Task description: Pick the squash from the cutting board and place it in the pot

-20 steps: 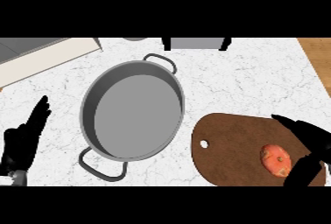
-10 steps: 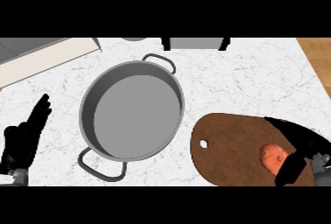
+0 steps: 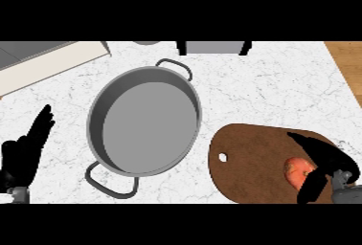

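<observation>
**A:** Where's the squash (image 3: 298, 171) at this point?

**B:** On the cutting board (image 3: 247, 167), toward its right side, well apart from the pot (image 3: 99, 125). The right hand (image 3: 326, 155) is still open round it, fingers reaching over the far side and the thumb on the near side. The squash looks to be lying on the board, not lifted.

**A:** So the step is the grasp. How would you do it well?

**B:** Close evenly, so the rounded thing doesn't squirt out sideways (I can't tell from here whether every finger is actually touching it). Then lift straight up before heading left, or it could drag across the board.

**A:** And the carry?

**B:** Across the bare table (image 3: 268, 91) toward the pot's middle. The pot is wide and shallow with low walls, so I'd clear the near rim, go low over the floor of it, and only then let go. Released from high up, a squash would likely roll.

**A:** The left hand (image 3: 25, 153)?

**B:** Resting open at the left edge, fingers up, beside the pot and out of the way.
</observation>
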You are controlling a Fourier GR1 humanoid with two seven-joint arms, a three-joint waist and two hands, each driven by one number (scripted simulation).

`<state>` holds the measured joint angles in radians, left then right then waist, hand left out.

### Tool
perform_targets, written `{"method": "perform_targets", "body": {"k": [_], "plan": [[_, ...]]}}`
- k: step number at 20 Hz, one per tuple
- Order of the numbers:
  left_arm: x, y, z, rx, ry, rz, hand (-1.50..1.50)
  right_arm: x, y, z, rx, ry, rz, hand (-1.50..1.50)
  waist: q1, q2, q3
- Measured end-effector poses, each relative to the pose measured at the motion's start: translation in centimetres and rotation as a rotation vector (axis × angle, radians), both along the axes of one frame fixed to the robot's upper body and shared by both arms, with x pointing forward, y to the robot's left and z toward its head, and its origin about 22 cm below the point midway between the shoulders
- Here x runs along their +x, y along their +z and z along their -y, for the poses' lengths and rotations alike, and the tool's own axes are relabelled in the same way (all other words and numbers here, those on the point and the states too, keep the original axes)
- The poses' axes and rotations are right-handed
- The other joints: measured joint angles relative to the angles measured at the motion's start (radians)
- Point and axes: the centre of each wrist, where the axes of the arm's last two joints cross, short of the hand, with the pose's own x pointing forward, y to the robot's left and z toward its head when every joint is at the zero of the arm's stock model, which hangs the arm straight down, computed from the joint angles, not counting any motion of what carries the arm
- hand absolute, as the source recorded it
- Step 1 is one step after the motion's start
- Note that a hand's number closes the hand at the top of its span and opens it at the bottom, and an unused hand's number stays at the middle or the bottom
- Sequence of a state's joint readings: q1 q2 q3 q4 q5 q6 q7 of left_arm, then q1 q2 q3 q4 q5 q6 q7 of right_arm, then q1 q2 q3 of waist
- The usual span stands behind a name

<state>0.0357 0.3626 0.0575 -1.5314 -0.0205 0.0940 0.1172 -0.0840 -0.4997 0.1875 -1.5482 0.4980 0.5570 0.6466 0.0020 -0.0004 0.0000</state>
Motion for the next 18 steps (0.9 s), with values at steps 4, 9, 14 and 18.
{"method": "perform_targets", "body": {"k": [4, 9, 14, 18], "plan": [[-0.3, 0.3, -0.3, 0.004, 0.004, -0.003, 0.00, 0.2, -0.6, 0.3, -0.003, 0.016, -0.020, 1.50, 0.000, 0.000, 0.000], [-0.4, 0.4, -0.7, 0.008, 0.002, -0.003, 0.00, 0.5, -0.7, 0.7, -0.013, 0.076, 0.019, 1.50, 0.000, -0.004, -0.006], [-0.6, 0.5, -0.2, 0.002, -0.001, 0.001, 0.00, 0.3, -0.8, 0.5, -0.008, 0.095, 0.037, 1.50, -0.001, -0.004, -0.005], [-0.4, 0.2, -0.1, 0.006, -0.007, -0.007, 0.00, 0.5, -1.0, -3.7, 0.009, 0.134, 0.077, 1.50, 0.004, -0.006, -0.008]]}}
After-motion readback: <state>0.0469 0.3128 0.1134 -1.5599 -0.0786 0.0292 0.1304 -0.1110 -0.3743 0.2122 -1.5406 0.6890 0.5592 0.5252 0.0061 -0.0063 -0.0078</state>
